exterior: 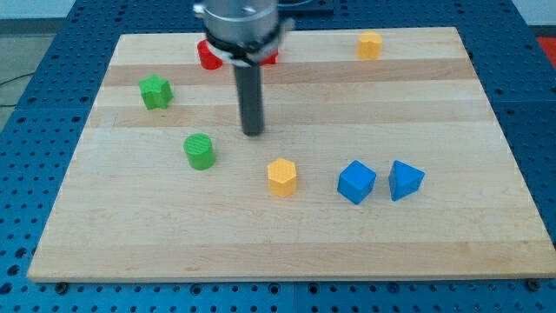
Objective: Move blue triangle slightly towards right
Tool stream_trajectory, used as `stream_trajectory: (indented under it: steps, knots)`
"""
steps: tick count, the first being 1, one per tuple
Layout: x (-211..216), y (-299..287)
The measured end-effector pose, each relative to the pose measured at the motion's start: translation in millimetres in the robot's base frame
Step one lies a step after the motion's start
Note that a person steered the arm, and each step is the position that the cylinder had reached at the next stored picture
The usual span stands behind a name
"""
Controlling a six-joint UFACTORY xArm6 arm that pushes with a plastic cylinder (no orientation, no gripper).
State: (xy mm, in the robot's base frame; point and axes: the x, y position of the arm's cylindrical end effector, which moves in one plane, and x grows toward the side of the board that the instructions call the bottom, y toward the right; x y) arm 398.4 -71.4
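Here the blue triangle (405,180) lies lower-right of my tip (253,132).

A pale wooden board (287,235), made of lengthwise planks with visible grain, is seen filling most of the view. It is laid on a blue perforated table surface (26,104), whose rows of small holes are shown along every edge. Even, soft lighting is cast throughout, with faint shadows only.
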Motion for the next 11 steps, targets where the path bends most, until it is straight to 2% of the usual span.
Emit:
stream_trajectory:
  steps: [1, 2, 3, 4, 5, 8, 9, 11]
  knots:
    - [-46.9, -37.4]
    - [-46.7, -11.8]
    - [25.9, -0.5]
    - [77.2, -35.1]
    - [89.8, -77.8]
    - [13.8, -68.7]
    - [-5.6, -89.9]
    - [24.9, -133.2]
